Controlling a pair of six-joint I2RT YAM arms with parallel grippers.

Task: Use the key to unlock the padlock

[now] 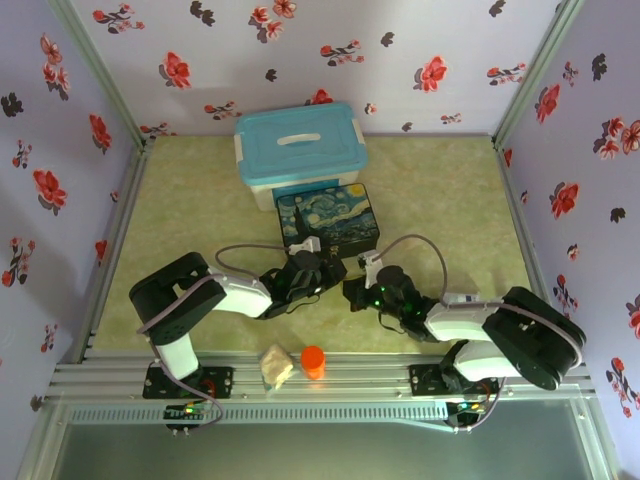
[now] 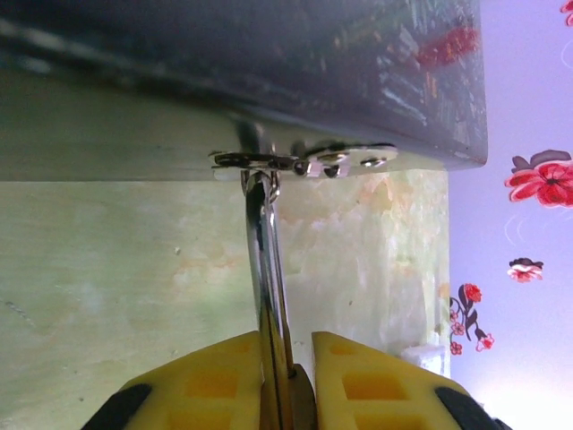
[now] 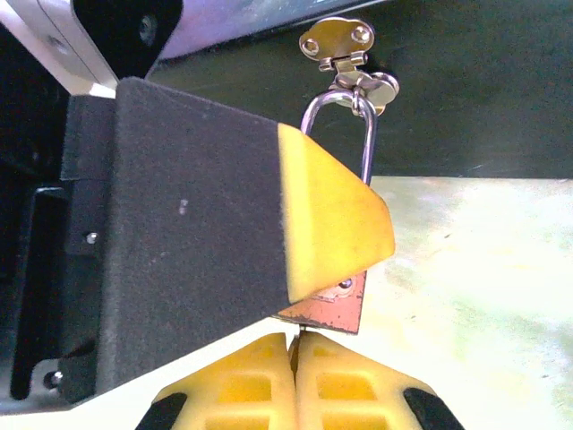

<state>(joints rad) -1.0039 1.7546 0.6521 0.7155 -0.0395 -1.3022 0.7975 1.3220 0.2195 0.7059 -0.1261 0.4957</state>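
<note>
The padlock (image 3: pixel 333 306) hangs by its silver shackle (image 3: pixel 368 143) from the metal clasp (image 3: pixel 338 40) on the front of the painted box (image 1: pixel 328 220). My left gripper (image 2: pixel 286 345) is shut on the padlock (image 2: pixel 277 384), whose body I see edge-on between the yellow pads. In the right wrist view, one left finger (image 3: pixel 327 215) covers most of the brass body. My right gripper (image 3: pixel 294 345) sits just below the padlock's bottom edge. It is shut on the key (image 3: pixel 298 333), a thin dark sliver reaching up to the padlock. In the top view, both grippers (image 1: pixel 322 268) (image 1: pixel 356 288) meet in front of the box.
A white container with a blue lid (image 1: pixel 300 145) stands behind the painted box. An orange cylinder (image 1: pixel 313 360) and a beige lump (image 1: pixel 276 367) lie near the front rail. Flowered walls enclose the green table (image 1: pixel 450 200) on three sides.
</note>
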